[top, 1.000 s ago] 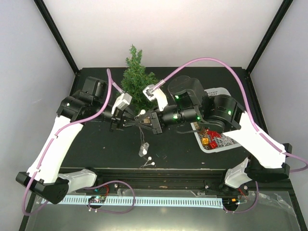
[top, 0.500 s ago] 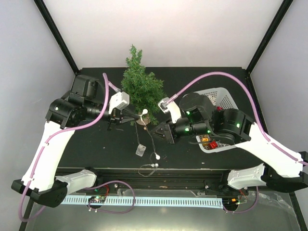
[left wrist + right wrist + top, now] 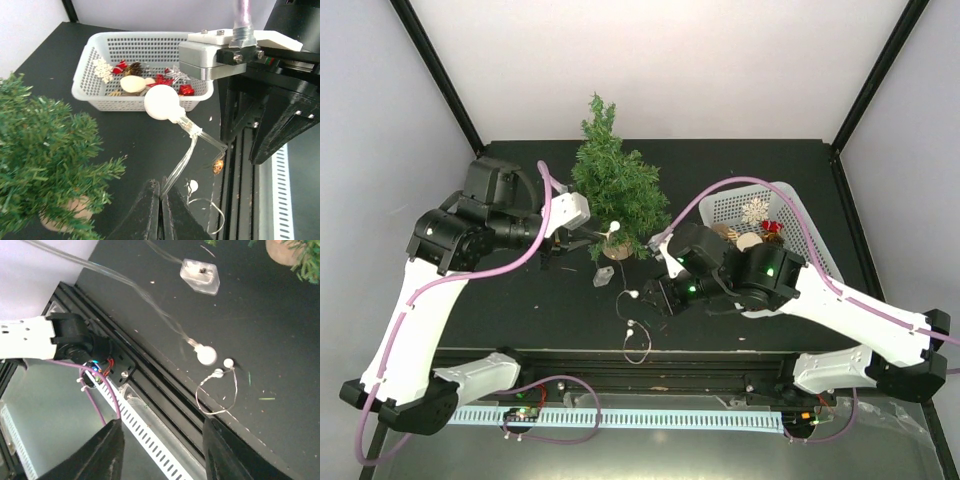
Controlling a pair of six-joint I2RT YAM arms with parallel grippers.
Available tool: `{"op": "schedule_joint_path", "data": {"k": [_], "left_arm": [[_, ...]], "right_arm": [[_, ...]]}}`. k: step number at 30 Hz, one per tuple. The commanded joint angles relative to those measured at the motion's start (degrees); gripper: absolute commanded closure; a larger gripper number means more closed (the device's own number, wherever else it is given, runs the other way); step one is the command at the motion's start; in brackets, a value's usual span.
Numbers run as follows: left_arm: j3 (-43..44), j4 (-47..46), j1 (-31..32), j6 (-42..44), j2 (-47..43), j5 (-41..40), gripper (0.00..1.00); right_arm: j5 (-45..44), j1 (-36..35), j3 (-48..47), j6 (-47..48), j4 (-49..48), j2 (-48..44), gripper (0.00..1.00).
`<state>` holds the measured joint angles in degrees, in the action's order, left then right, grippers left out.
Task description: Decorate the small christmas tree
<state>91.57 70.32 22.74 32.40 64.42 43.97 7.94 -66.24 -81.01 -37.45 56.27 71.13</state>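
Note:
The small christmas tree (image 3: 611, 187) stands at the back middle of the table on its wood stump (image 3: 617, 248); it also shows in the left wrist view (image 3: 45, 150). My left gripper (image 3: 586, 243) is shut on the clear wire of a light string (image 3: 186, 159), just left of the stump. A white bulb (image 3: 162, 102) hangs on the wire beyond the left fingers (image 3: 145, 210). The string's clear battery box (image 3: 603, 276) and more bulbs (image 3: 629, 297) lie on the table. My right gripper (image 3: 654, 297) is open and empty, above the loose wire loop (image 3: 216, 392).
A white basket (image 3: 790, 200) with several ornaments sits at the right, and shows in the left wrist view (image 3: 100, 92). The right arm (image 3: 770, 280) lies across the table in front of it. The table's front rail (image 3: 650, 385) is just below the wire loop.
My right gripper has drawn away from the left gripper toward the near edge, uncovering the basket. My left gripper has pulled back left with the wire. The battery box has slid toward the tree.

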Motion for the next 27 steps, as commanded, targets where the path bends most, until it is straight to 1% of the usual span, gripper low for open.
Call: {"op": "schedule_joint_path", "data": {"k": [1,2,5,10,12,17,19,23,27], "left_arm": [[1.1,2.1,0.4,2.7,-2.7,-6.0,0.98],[1.4,2.6,0.4,3.1,-2.9,-7.1,0.98],[3.2,4.6,0.4,4.1,-4.0,-10.2,0.99],[7.8,9.7,0.4,7.6,-7.1,-12.8,0.98],[9.4,11.1,0.4,8.4,-8.4,-14.8,0.98],[11.3,11.3,0.4,9.4,-13.5,-20.0,0.98],[12.8,11.1,0.4,9.4,-15.3,-22.3,0.99],[17.3,12.5,0.4,8.5,-16.1,-27.0,0.99],[21.5,14.3,0.4,7.4,-15.9,-27.9,0.98]], "right_arm": [[-4.3,0.1,1.9,1.0,-0.2,-1.5,0.52],[-4.6,0.1,2.2,1.2,0.0,-1.9,0.49],[-5.7,0.1,3.5,1.5,-0.4,-4.1,0.48],[-13.9,0.1,7.5,0.7,-4.3,-12.8,0.48],[-14.7,0.1,8.8,1.6,-6.1,-14.3,0.45],[-7.6,0.1,4.5,6.3,-4.6,-7.0,0.45],[-5.4,0.1,4.0,7.1,-5.5,-4.6,0.45],[-3.0,0.1,4.4,7.7,-8.3,-2.7,0.45],[-1.2,0.1,3.7,7.8,-7.8,-2.1,0.44]]}}
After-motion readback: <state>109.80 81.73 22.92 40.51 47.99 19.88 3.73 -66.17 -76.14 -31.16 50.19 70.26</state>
